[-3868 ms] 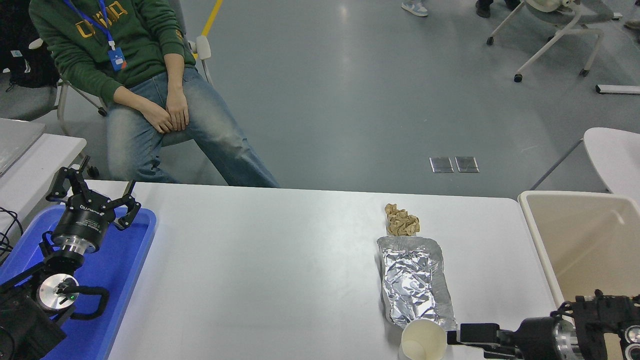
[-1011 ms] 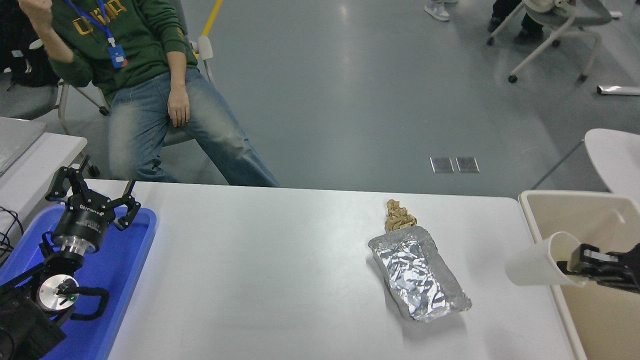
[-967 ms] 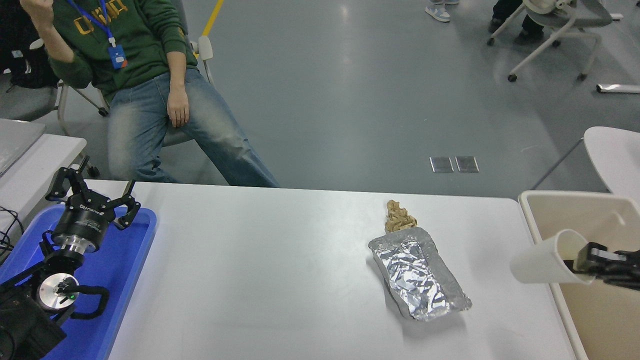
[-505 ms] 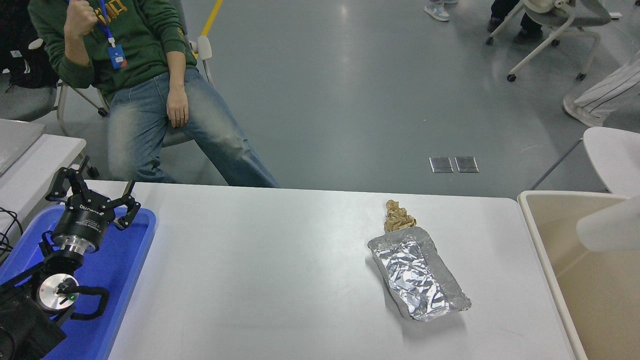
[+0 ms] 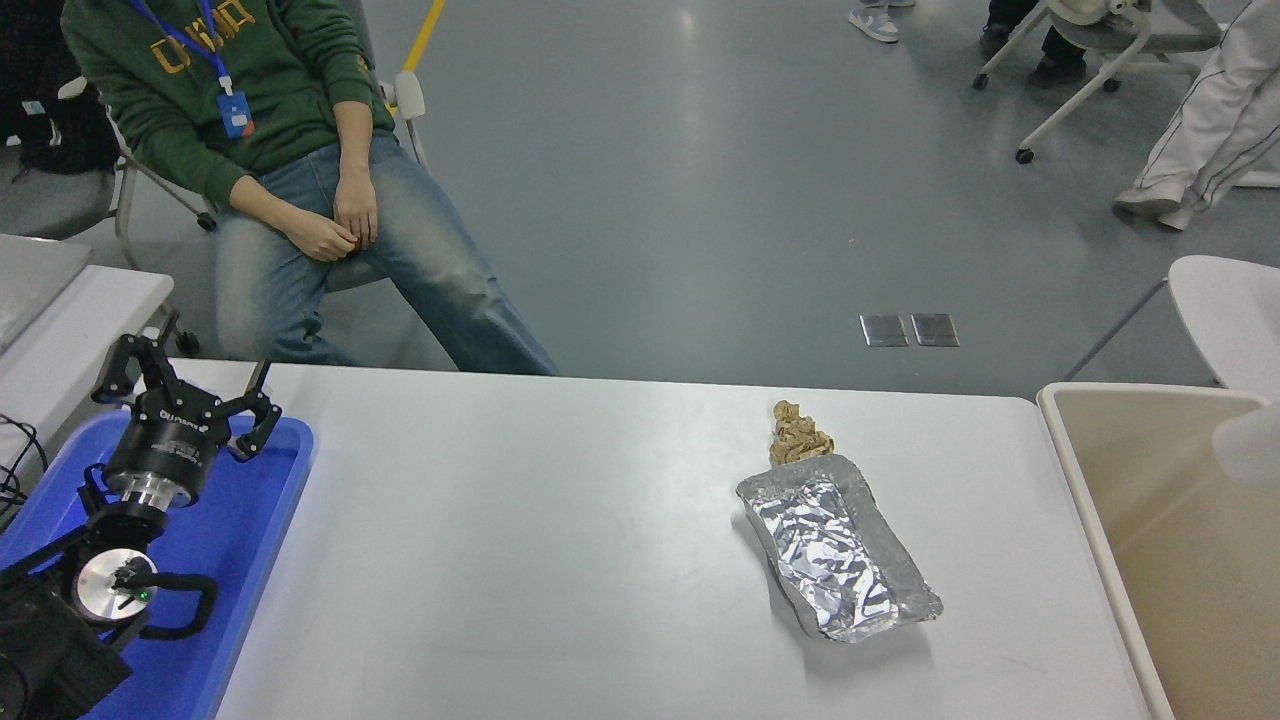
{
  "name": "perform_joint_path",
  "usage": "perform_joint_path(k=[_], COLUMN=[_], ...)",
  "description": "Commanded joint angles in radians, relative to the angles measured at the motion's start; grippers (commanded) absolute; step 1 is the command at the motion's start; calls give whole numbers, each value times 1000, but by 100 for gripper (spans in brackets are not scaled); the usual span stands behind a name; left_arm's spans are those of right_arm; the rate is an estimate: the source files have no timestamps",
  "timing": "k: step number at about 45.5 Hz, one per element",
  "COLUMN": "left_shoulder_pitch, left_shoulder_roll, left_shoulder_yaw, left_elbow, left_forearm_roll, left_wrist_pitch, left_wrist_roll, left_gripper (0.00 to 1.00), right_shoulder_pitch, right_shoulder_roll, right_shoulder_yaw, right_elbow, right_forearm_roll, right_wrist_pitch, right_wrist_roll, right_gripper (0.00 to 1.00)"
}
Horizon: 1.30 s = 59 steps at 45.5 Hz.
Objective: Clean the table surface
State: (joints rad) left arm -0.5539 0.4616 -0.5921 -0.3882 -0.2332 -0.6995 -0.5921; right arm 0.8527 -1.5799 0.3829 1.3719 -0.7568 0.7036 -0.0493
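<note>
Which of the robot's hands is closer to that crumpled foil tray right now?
Only the left hand can be placed: it sits parked over the blue tray, far left of the foil tray. The right hand is out of view, so I cannot compare.

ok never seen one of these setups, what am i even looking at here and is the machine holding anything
This is one picture from a camera high on a humanoid robot, looking down over its white table. The black device at lower left is its left gripper, parked over a blue tray, fingers spread and holding nothing. The right arm is out of view. On the table lie a crumpled foil tray and, touching its far end, a wad of brown paper. A beige bin stands at the right edge, with a blurred white shape over it. A person sits beyond the table.
</note>
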Motion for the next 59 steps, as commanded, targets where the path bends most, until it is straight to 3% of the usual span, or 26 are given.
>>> perform_joint_path(k=[1,23,49,59], left_shoulder_pitch=[0,0,0,0], left_shoulder_roll=[0,0,0,0], left_shoulder_yaw=[0,0,0,0], left_elbow=[0,0,0,0], left_forearm_roll=[0,0,0,0], left_wrist_pitch=[0,0,0,0], left_wrist_roll=[0,0,0,0], left_gripper=[100,100,100,100], right_shoulder_pitch=[-1,-90,-221,-250], right_shoulder_roll=[129,555,1087,1187], right_shoulder_yaw=[-108,-217,-219,-217], right_elbow=[-180,-628,-1243,-1294], right_forearm_roll=[-1,63,135,192], right_wrist_pitch=[-125,-475,-697,-829], right_wrist_roll=[-1,-3,-3,-4], right_gripper=[0,0,0,0])
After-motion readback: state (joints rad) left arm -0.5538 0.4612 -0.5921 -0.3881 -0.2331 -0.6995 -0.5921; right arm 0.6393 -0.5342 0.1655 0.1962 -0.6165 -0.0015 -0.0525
